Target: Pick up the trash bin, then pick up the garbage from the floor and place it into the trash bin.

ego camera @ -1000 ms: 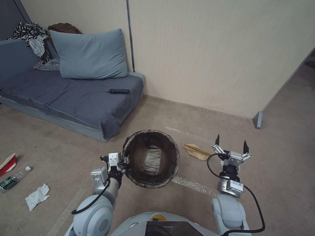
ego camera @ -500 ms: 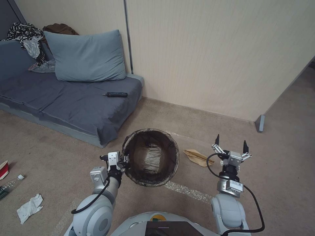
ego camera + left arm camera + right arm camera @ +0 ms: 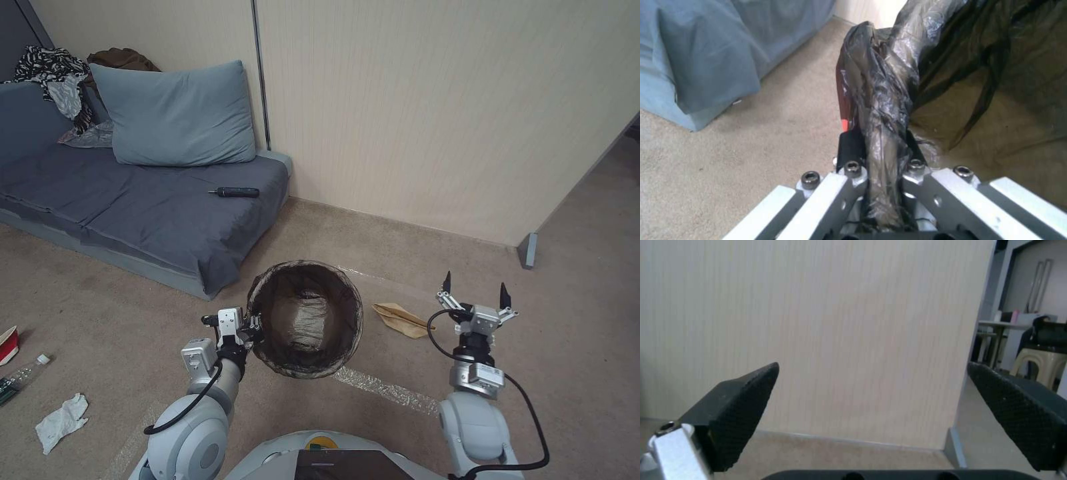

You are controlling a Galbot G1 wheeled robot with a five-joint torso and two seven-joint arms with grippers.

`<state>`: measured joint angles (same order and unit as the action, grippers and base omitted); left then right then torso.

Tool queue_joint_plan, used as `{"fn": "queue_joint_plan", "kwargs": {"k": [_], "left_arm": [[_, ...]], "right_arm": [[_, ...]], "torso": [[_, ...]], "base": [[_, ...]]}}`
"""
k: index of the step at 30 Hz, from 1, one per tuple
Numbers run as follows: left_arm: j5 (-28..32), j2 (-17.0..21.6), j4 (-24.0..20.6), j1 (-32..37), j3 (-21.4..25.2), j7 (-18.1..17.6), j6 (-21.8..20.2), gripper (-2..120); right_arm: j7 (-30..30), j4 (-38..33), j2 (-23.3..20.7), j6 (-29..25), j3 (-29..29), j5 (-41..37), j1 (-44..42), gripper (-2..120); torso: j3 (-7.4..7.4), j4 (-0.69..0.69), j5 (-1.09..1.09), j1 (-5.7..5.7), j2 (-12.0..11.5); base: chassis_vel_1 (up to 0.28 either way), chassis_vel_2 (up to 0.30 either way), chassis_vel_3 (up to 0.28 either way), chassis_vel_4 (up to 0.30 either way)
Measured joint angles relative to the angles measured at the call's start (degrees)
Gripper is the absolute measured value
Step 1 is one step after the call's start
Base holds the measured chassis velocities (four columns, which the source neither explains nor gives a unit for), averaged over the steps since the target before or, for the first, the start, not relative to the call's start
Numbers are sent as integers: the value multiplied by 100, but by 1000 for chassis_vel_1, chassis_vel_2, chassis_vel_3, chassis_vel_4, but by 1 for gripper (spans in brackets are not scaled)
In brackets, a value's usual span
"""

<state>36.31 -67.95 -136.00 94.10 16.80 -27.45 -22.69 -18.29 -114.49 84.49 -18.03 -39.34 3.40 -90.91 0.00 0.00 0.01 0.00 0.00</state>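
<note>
Carrying the trash bin [image 3: 307, 320] clear of the floor, its lined rim pinched in the left end effector [image 3: 248, 328], with the litter not yet gathered.

Nothing but the dark bag liner [image 3: 882, 110] shows inside the bin. The right end effector [image 3: 476, 293] hovers with fingers spread wide and empty, just beside the tan folded paper [image 3: 400, 319] on the carpet, so the next move likely calls for lowering onto that paper. Crumpled tissue [image 3: 60, 421], a small bottle [image 3: 20, 381] and a red cup [image 3: 7, 345] lie well apart, far to the left.
</note>
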Motion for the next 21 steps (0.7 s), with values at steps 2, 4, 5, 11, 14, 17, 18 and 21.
{"fn": "queue_joint_plan", "kwargs": {"k": [2,4,5,11,14,17,18,21], "left_arm": [[10,9,13,-5,9,7,10,2],[13,26,50,-17,21,26,43,2],[14,38,68,-24,21,37,56,2],[20,70,107,-80,9,55,70,2],[27,78,127,-116,-6,56,70,2],[34,82,143,-146,-17,57,70,2],[36,83,145,-148,-19,57,70,2],[40,89,152,-152,-20,57,70,2]], "right_arm": [[-42,29,-233,67,-9,-83,-18,100],[-143,147,-663,204,-19,-282,-32,100],[-182,239,-900,271,-19,-413,-27,100],[-216,449,-1766,479,8,-883,49,100],[-201,513,-2278,623,74,-1204,87,100],[-89,725,-2764,722,197,-1478,203,100],[7,857,-2904,721,246,-1521,268,100],[250,1213,-3157,643,375,-1586,445,100]], "torso": [[0,0,0,0,0],[0,0,0,0,0],[0,-1,2,0,0],[1,-1,3,0,0],[1,1,0,0,0],[1,0,0,0,0],[1,0,1,0,0],[1,1,1,0,0]], "base": [[0,0,0,0],[0,0,0,0],[0,0,0,0],[0,0,0,0],[0,0,0,0],[0,0,0,0],[0,0,0,0],[0,0,0,0]]}}
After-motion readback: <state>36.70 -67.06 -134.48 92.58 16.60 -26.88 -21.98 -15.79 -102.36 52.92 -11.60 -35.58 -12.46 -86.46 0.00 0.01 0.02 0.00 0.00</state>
